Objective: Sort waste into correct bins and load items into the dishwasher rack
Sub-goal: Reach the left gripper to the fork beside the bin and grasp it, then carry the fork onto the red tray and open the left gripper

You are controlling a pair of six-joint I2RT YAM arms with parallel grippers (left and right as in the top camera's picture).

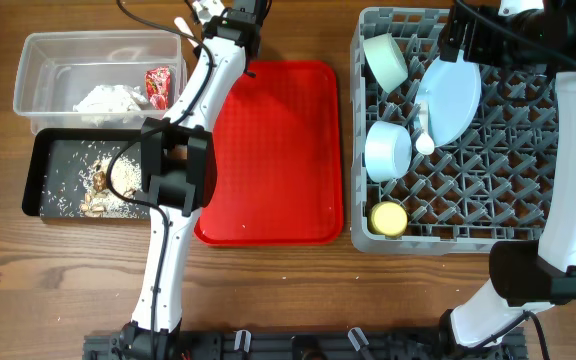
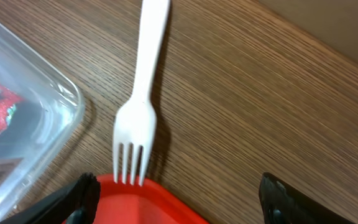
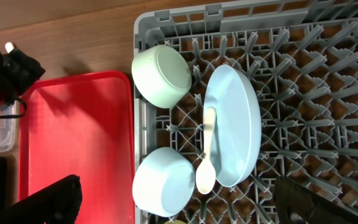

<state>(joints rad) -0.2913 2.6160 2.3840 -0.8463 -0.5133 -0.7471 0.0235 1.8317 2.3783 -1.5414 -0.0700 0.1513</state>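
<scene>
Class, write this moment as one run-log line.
left gripper open over fork; right gripper open over rack; plate, bowls, spoon, cup racked; fork not yet grasped

A brown wooden bench (image 1: 48,290) fills the overhead view, its grain running from 9 to 3 o'clock, with darker streaks towards 7 o'clock. A dark rail (image 1: 298,345) lies along its edge at 6 o'clock. The light is even and the shadows on the wood are soft. In the left wrist view the bench ends at 1 o'clock against a paler, plain tan surface (image 2: 334,31); whether that is floor or wall cannot be told.
</scene>
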